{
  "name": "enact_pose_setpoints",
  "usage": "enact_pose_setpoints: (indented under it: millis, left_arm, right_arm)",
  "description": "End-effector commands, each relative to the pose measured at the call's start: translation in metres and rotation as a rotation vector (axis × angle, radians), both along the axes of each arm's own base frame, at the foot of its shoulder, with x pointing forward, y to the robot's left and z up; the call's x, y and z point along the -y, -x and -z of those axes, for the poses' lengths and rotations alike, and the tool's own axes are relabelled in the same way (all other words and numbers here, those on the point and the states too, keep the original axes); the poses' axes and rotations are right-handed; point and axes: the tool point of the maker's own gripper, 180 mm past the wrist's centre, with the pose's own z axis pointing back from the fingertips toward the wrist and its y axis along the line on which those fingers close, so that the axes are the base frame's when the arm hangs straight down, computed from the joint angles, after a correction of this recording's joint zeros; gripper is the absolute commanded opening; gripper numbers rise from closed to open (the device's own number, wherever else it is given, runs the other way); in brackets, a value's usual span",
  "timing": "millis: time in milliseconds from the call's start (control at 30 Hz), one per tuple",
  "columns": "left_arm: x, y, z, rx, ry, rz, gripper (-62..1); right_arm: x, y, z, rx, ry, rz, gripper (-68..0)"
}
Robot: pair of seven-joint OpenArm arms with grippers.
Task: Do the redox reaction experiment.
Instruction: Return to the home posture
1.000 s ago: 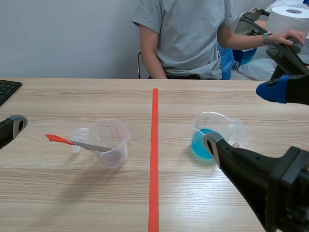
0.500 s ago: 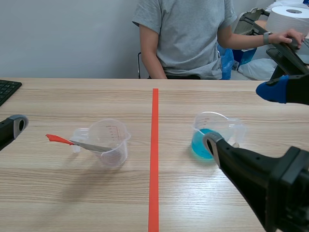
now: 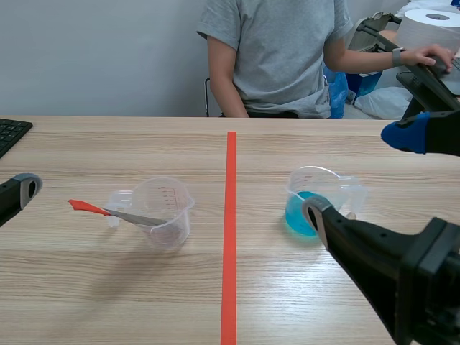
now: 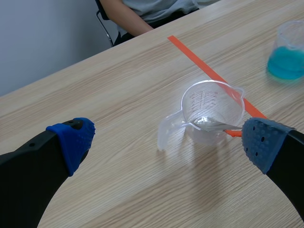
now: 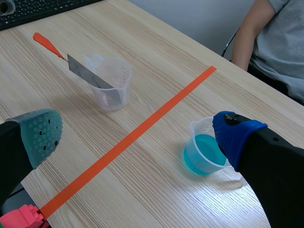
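Note:
A clear empty measuring cup (image 3: pixel 164 210) stands left of the tape line. A flat metal strip (image 3: pixel 129 216) with an orange-red handle (image 3: pixel 85 207) leans in it, pointing left. A second clear cup (image 3: pixel 316 200), holding blue liquid, stands right of the line. My left gripper (image 4: pixel 166 142) is open, hovering short of the empty cup (image 4: pixel 211 116); only one of its fingertips (image 3: pixel 25 188) shows in the scene view. My right gripper (image 5: pixel 137 133) is open above the table, with the blue-liquid cup (image 5: pixel 204 152) near its right finger. Neither gripper holds anything.
An orange-red tape line (image 3: pixel 230 230) runs down the table's middle. A black keyboard (image 3: pixel 11 133) lies at the far left edge. A person (image 3: pixel 280 57) sits across the table, one hand (image 3: pixel 431 54) beside a paper roll (image 3: pixel 431 25).

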Motion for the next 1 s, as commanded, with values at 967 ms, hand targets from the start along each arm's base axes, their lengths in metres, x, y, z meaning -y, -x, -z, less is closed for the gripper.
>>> enact_pose_setpoints:
  millis: [967]
  left_arm:
    - [0.003, -0.0017, -0.0113, 0.046, 0.026, 0.008, 1.4]
  right_arm:
    - [-0.0007, -0.003, -0.0074, 0.026, -0.022, 0.003, 0.4]
